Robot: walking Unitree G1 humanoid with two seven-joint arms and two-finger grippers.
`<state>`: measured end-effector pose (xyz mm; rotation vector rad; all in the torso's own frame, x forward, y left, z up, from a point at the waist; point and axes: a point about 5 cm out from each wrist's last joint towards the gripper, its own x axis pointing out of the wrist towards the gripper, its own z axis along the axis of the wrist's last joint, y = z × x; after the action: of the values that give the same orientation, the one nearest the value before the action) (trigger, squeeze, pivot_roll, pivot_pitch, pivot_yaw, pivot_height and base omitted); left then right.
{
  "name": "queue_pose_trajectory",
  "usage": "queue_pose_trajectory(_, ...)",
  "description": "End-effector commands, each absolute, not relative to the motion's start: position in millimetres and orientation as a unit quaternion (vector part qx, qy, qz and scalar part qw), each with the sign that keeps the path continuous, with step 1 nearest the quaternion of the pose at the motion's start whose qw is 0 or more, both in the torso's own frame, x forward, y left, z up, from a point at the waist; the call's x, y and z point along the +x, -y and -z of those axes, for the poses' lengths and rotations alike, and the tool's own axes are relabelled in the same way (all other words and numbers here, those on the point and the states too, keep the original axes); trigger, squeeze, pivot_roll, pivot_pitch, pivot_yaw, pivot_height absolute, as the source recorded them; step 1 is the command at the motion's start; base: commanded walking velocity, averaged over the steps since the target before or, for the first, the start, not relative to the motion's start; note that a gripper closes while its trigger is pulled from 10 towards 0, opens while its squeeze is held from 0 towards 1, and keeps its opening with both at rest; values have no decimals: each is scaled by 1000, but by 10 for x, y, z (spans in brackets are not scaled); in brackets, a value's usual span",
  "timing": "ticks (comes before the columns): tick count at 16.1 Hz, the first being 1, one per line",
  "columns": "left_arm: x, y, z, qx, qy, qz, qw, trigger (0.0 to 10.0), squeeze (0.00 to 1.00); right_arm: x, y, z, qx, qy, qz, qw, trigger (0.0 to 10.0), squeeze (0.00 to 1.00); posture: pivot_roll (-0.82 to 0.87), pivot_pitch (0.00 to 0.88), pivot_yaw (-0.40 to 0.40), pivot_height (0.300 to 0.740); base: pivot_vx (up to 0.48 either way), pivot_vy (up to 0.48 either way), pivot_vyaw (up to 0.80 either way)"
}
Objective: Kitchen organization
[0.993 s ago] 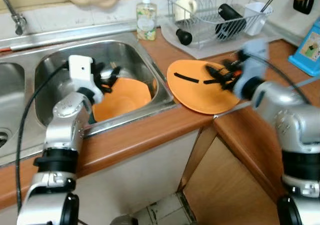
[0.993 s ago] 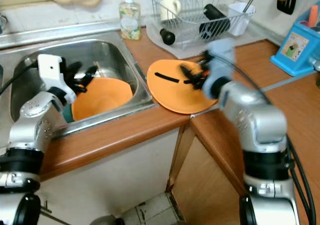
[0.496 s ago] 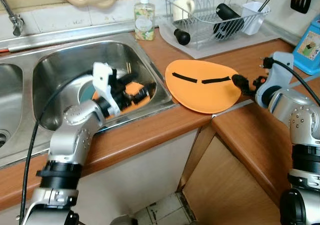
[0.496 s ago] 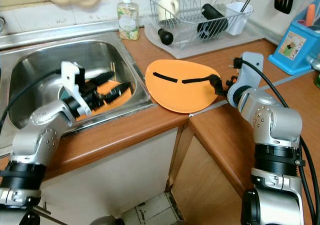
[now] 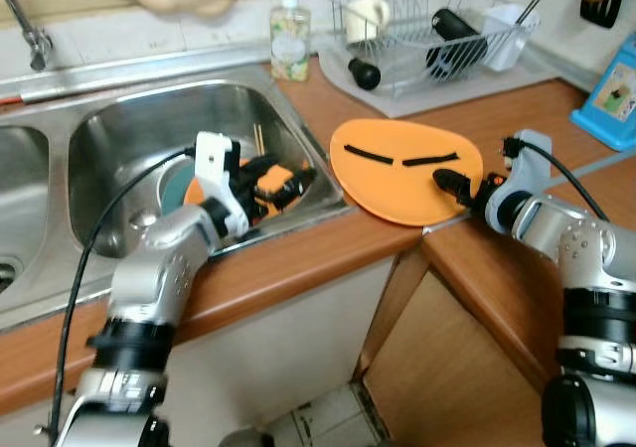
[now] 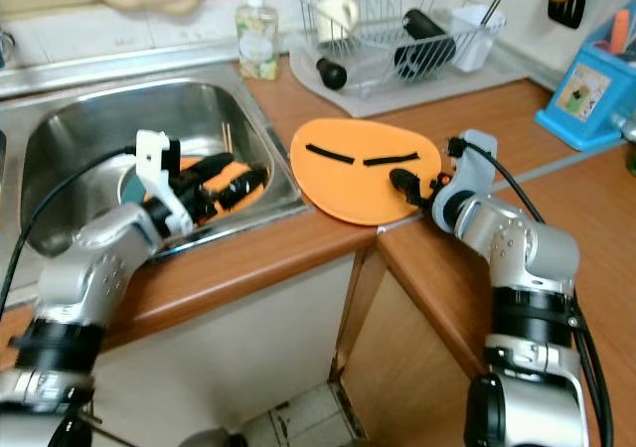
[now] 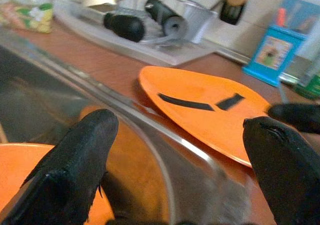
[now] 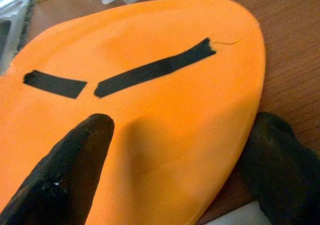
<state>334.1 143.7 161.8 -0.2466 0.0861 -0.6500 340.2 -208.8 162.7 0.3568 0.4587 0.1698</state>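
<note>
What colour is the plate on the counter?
Orange plate with two black tape strips; clearest in the right wrist view.

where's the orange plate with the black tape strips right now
The orange plate lies flat on the wooden counter, just right of the sink, with the right gripper at its near right edge.

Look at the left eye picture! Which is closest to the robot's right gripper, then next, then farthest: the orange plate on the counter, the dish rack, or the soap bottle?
From the right gripper:
1. Orange plate, on the counter right at the fingertips.
2. Dish rack, behind the plate, toward the wall.
3. Soap bottle, farthest, by the sink's back corner on the robot's left.
</note>
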Motion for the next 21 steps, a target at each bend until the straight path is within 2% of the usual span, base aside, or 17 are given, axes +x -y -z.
queue_pose_trajectory(1,3405,-1425,-1643,-132,-48,303,942,10000,0,3414,1959,-1623,182,-235,-116,948,10000,0,-139,0,8,740,0,0,0)
queue_pose_trajectory(6,3615,-1381,-1485,-214,-97,245,941,10000,0,3372,1761,-1680,183,-220,-177,942,10000,0,-158,0,36,740,0,0,0)
queue_pose_trajectory(9,3712,-1386,-1440,-227,-110,219,943,10000,0,3347,1719,-1692,192,-217,-187,939,10000,0,-166,0,42,740,0,0,0)
queue_pose_trajectory(12,3734,-1296,-1425,-299,-121,248,913,10000,0,3325,1659,-1723,193,-213,-205,936,10000,0,-166,0,40,740,0,0,0)
queue_pose_trajectory(17,3767,-1211,-1402,-340,-130,260,895,10000,0,3293,1543,-1766,202,-199,-232,930,10000,0,-170,0,40,740,0,0,0)
queue_pose_trajectory(18,3770,-1209,-1401,-341,-130,261,894,10000,0,3285,1535,-1768,204,-198,-233,930,6980,0,-170,0,40,740,0,0,0)
queue_pose_trajectory(19,3768,-1213,-1394,-340,-131,262,894,10000,0,3271,1535,-1773,210,-195,-235,929,1294,0,-171,0,41,740,0,0,0)
queue_pose_trajectory(20,3764,-1224,-1386,-338,-131,263,894,10000,0,3258,1543,-1779,215,-192,-236,928,235,0,-169,0,40,740,0,0,0)
queue_pose_trajectory(21,3761,-1244,-1383,-335,-130,263,895,10000,0,3249,1559,-1787,218,-188,-235,928,0,0,-169,0,40,740,0,0,0)
